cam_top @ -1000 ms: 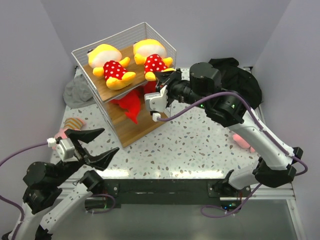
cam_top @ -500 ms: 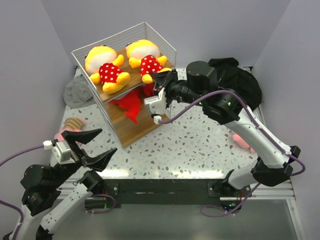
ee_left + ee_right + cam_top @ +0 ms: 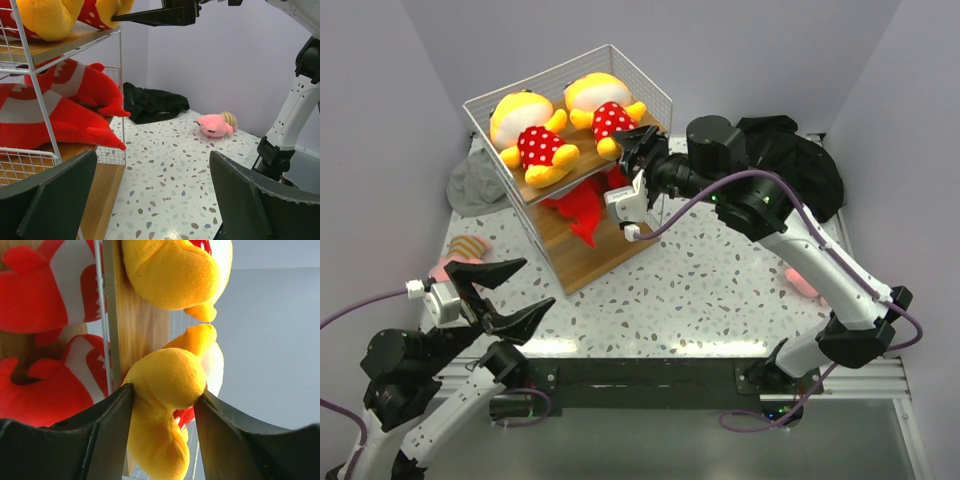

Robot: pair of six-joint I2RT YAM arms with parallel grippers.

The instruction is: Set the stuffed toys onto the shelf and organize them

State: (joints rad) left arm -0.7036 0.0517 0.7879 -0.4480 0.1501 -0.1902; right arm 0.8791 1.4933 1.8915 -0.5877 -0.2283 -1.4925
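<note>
1. The shelf (image 3: 595,258) is standing toward 11 o'clock on the table (image 3: 710,290), turned at an angle.
2. The right gripper (image 3: 630,146) is reaching in at the top board's 3 o'clock edge. Its fingers are opening around a yellow limb of the right doll (image 3: 598,105) — pads on both sides.
3. The left doll (image 3: 525,135) is lying just beside it on the same board.
4. On the board below, a shark (image 3: 80,87) is lying close behind a second shark (image 3: 47,120).
5. The left gripper (image 3: 540,280) is hovering at 7 o'clock, jaws spread wide and holding nothing.
6. A pink toy (image 3: 216,125) is lying on the table at 3 o'clock near the right arm, and another pink toy (image 3: 460,250) is lying at 9 o'clock — neither is on the shelf.
7. A black cloth (image 3: 810,170) is sitting at 1 o'clock, and a hat (image 3: 475,185) is lying at 10 o'clock beside the shelf.
</note>
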